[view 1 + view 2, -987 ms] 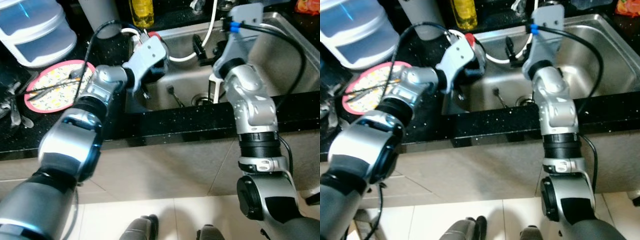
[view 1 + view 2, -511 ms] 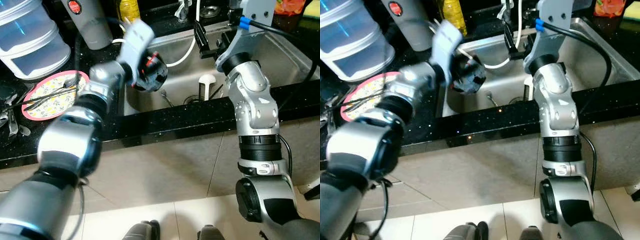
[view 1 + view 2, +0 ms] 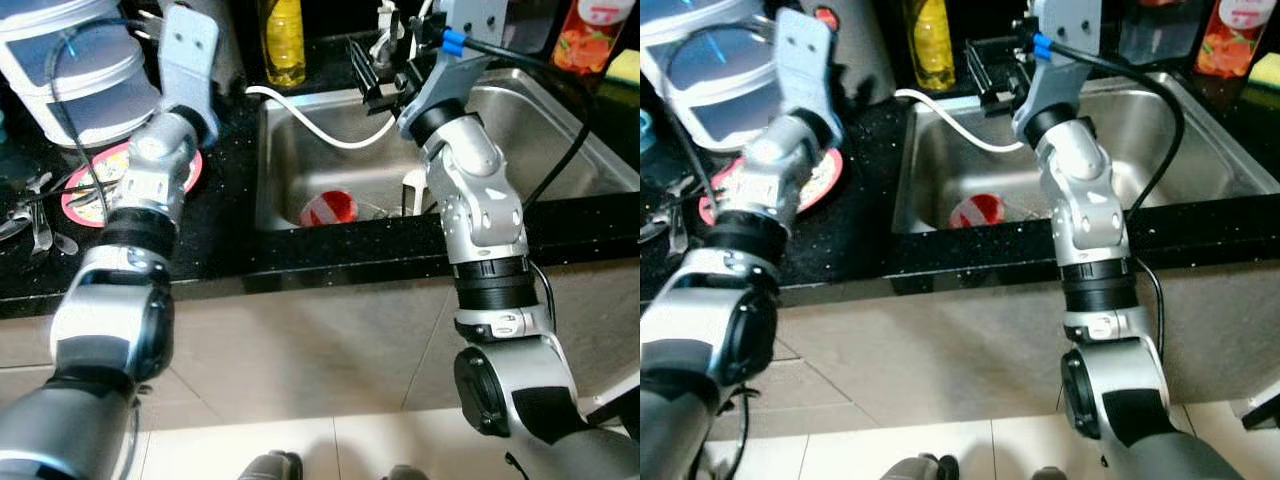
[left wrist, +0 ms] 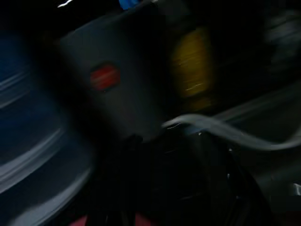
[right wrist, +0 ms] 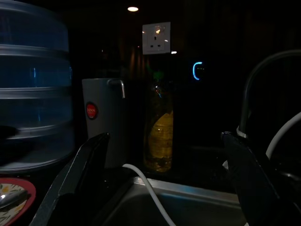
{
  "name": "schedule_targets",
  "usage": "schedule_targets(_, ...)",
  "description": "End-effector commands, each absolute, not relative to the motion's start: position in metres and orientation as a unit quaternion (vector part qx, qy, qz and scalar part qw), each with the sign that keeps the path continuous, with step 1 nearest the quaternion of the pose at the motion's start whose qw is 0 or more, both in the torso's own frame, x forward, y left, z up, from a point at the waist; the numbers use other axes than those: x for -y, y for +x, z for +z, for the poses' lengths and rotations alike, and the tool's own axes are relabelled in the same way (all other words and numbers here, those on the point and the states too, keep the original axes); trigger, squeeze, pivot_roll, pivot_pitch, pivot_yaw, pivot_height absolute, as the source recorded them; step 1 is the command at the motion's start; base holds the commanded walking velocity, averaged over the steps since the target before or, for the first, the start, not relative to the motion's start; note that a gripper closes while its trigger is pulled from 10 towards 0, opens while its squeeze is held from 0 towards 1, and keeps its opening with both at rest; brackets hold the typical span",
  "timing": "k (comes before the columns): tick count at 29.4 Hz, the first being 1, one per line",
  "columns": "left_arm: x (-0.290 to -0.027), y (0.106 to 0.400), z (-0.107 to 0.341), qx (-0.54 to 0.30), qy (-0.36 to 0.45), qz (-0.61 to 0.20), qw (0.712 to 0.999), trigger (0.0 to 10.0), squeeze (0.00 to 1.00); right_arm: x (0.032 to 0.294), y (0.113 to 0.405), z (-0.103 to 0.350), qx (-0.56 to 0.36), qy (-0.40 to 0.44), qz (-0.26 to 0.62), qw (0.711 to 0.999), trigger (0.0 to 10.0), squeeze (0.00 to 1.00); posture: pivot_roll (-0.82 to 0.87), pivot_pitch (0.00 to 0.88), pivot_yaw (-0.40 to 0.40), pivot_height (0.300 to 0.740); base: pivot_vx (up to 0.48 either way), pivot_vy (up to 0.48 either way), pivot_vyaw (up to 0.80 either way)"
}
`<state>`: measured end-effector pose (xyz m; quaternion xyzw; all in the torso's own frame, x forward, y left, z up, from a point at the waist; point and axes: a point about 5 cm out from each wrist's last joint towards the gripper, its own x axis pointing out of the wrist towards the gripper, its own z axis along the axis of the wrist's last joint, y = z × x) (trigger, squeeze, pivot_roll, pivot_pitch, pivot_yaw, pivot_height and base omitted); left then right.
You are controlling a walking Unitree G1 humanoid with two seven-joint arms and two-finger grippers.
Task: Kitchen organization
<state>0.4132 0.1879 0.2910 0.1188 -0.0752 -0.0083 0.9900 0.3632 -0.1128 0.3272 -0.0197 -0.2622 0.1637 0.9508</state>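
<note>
A red and white round dish (image 3: 330, 208) lies on the bottom of the steel sink (image 3: 560, 120). My right gripper (image 3: 368, 72) hangs open above the sink's back rim, near the white hose (image 3: 310, 125), with nothing between its fingers (image 5: 87, 172). My left arm (image 3: 160, 150) reaches up over the black counter, its wrist (image 3: 190, 45) in front of a grey jug (image 5: 101, 117). The left wrist view is dark and blurred, with the jug (image 4: 117, 80) and a yellow bottle (image 4: 193, 66) ahead.
A pink patterned plate (image 3: 95, 190) with utensils lies on the counter left of the sink. Stacked clear containers (image 3: 70, 60) stand behind it. The yellow bottle (image 3: 285, 40) stands at the sink's back. A juice carton (image 3: 590, 35) stands far right.
My left arm swung from over the sink to the left over the counter, without the dark and red thing it carried. A red dish now lies in the sink. My right gripper rose.
</note>
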Motion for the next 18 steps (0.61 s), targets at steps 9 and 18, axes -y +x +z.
schedule_targets(9,-0.238,0.354,0.265,0.016,0.280,0.032,0.959,10.0,0.00,0.109,0.369,0.317,0.250,-0.010,0.175,0.952,10.0,0.00,0.20,0.000,0.082,0.740,0.000,0.000,0.00)
schedule_targets(18,-0.297,0.335,0.255,-0.068,0.218,0.138,0.964,10.0,0.00,0.106,0.369,0.312,0.246,-0.004,0.176,0.953,10.0,0.00,0.20,0.000,0.102,0.740,0.000,0.000,0.00)
